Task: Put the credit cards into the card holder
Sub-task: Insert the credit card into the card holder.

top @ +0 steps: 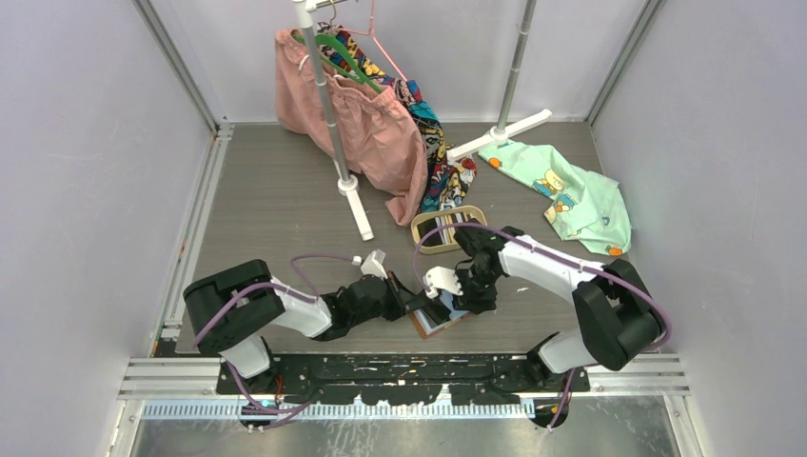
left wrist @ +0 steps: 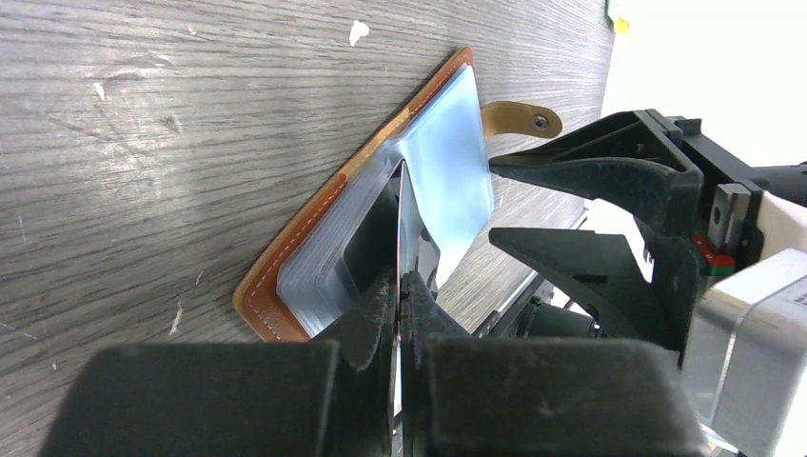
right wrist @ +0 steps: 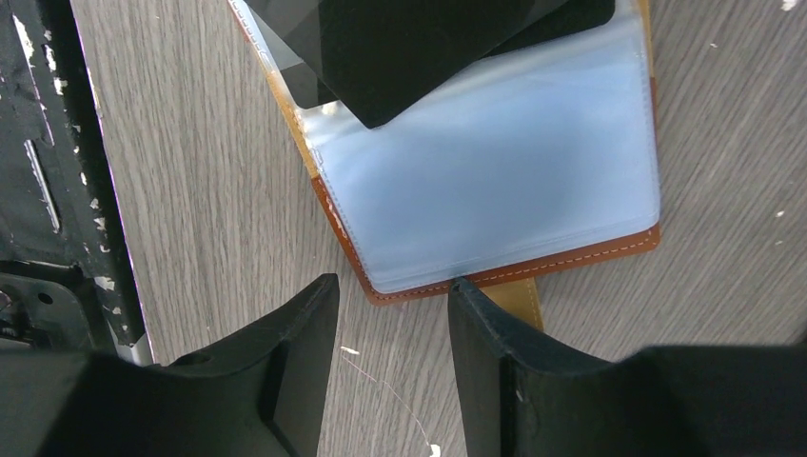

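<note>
Grey wood-grain table (top: pixel 266 209) fills a white-walled enclosure, with both arms meeting low in the centre of the overhead view. At that spot the card holder (right wrist: pixel 495 162) lies opened flat on the wood. It is tan-brown leather with pale stitching along its rim, holds a stack of cloudy bluish clear plastic sleeves, and has a small strap with a metal snap (left wrist: pixel 519 119) poking out from one edge. The left gripper (left wrist: pixel 400 286) is pressed together on a credit card (left wrist: pixel 400 214), pinching it by one edge. In the left wrist view the card stands on edge as a thin sliver rising over the sleeves. In the right wrist view it reads as a flat matte black rectangle with a rounded corner, overlapping the top of the holder and cut off by the upper frame edge. Whether its corner sits inside a sleeve cannot be made out. The right gripper (right wrist: pixel 392 286) is partly open, its two black fingers just below the holder's stitched lower rim, one tip over the strap; contact is unclear. Further back, at the top of the overhead view, a pink garment (top: pixel 362 124) hangs on a white rack, a mint green shirt (top: pixel 571 195) lies at upper right, and a rounded rectangular beige tray (top: pixel 423 224) sits just beyond the grippers.
</note>
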